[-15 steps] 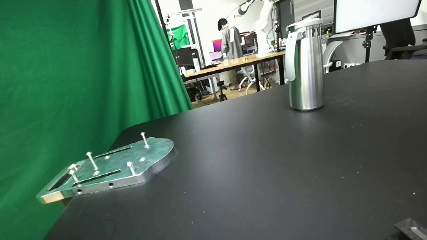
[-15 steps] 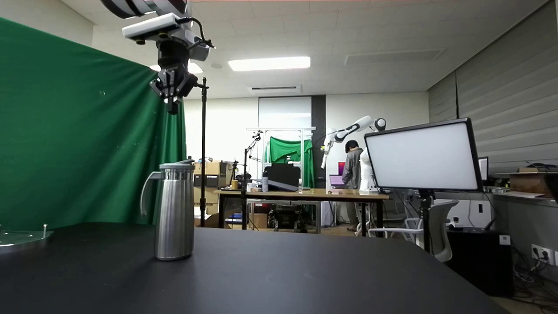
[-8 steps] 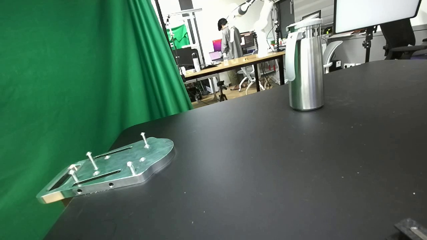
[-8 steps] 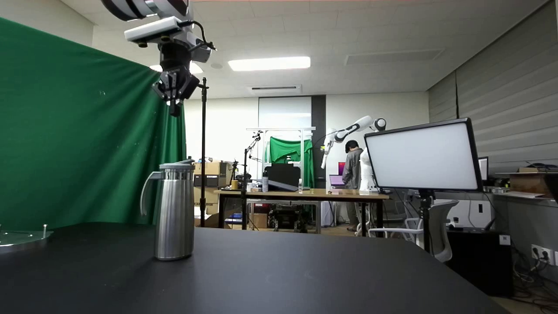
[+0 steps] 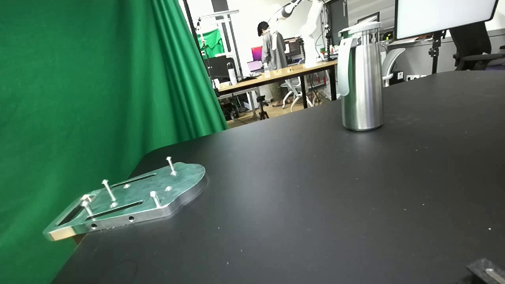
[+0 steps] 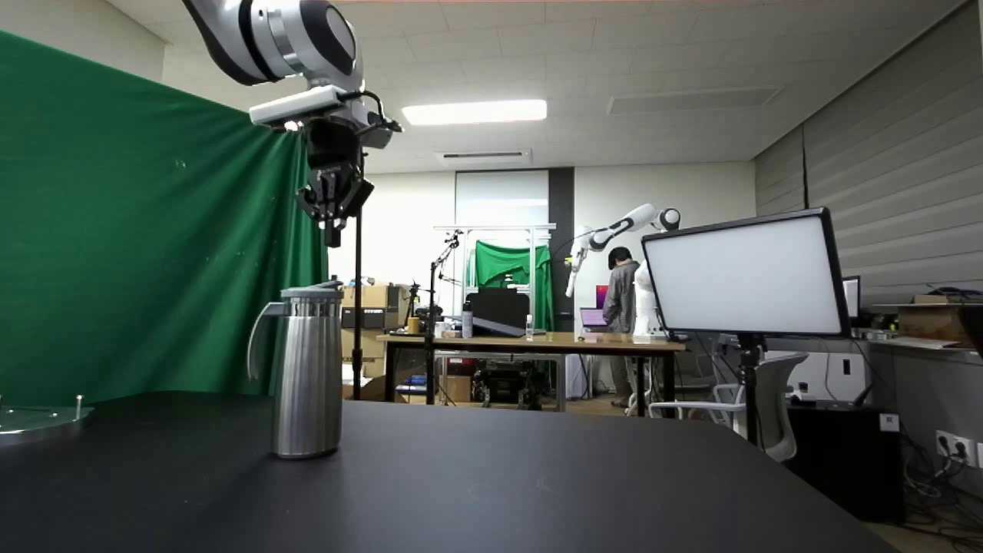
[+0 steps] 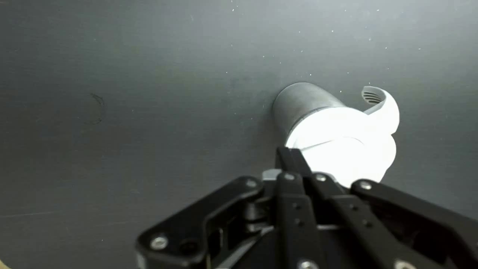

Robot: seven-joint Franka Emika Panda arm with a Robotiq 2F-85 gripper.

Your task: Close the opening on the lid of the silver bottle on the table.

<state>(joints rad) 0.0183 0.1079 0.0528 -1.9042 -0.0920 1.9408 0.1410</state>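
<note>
The silver bottle (image 5: 363, 86) stands upright on the black table (image 5: 315, 197); it also shows in an exterior view (image 6: 307, 384) and in the wrist view (image 7: 300, 99). Its greyish lid (image 6: 311, 292) has a small raised tab on the side away from the handle. In the wrist view the lid (image 7: 343, 160) is overexposed white, so its opening cannot be made out. My gripper (image 6: 332, 238) hangs pointing down above the lid, apart from it. In the wrist view the gripper (image 7: 291, 149) has its fingertips together with nothing between them, overlapping the lid's edge in the picture.
A pale-green plate with pegs (image 5: 138, 193) lies at the table's edge by the green curtain (image 5: 98, 79). The bottle's curved handle (image 6: 259, 342) sticks out to one side. A light panel (image 6: 745, 276) stands beyond the table. A dark piece (image 5: 487, 272) shows at a picture corner.
In an exterior view my gripper has moved down and a little to the right, closer to the lid. It stays shut. The bottle has not moved.
</note>
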